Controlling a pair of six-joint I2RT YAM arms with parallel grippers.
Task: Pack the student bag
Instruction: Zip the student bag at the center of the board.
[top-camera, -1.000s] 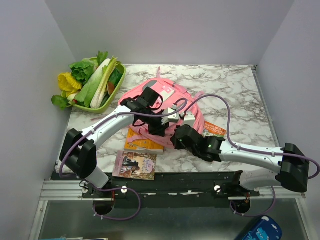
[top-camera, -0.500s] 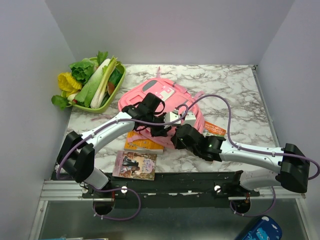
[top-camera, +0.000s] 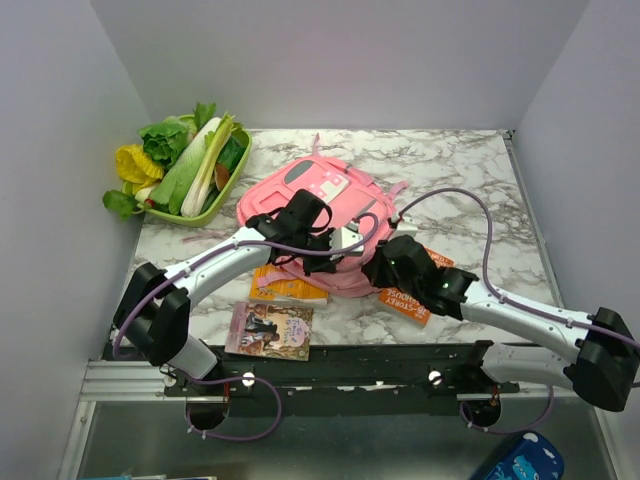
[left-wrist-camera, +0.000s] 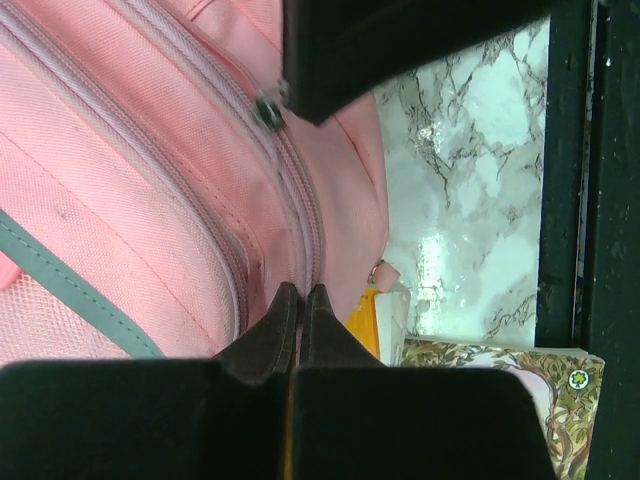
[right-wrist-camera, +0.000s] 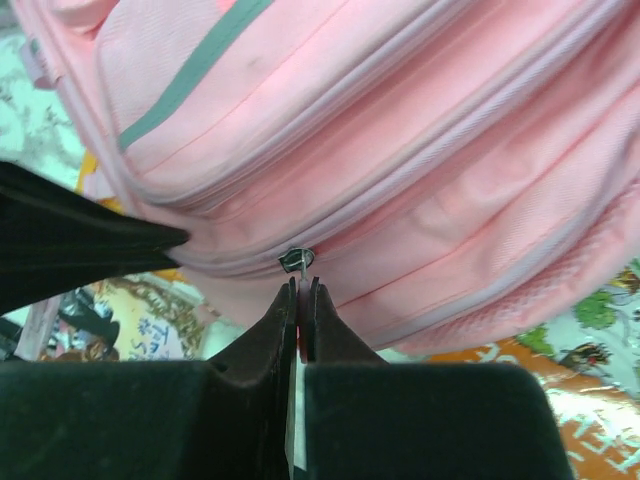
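On veined marble table (top-camera: 480, 170): soft rounded pink-fabric student bag (top-camera: 262, 203).

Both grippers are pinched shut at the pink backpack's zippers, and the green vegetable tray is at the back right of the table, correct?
Not quite: the green vegetable tray sits at the back left, as the top external view shows. The left gripper and right gripper are indeed pinched shut at the zippers of the pink backpack.

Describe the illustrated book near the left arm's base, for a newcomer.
Go to the near edge of the marble table, by the left arm's base. The book lies flat there. Unlike the pink student bag and orange booklet behind it, its cover is brownish, ornate artwork.
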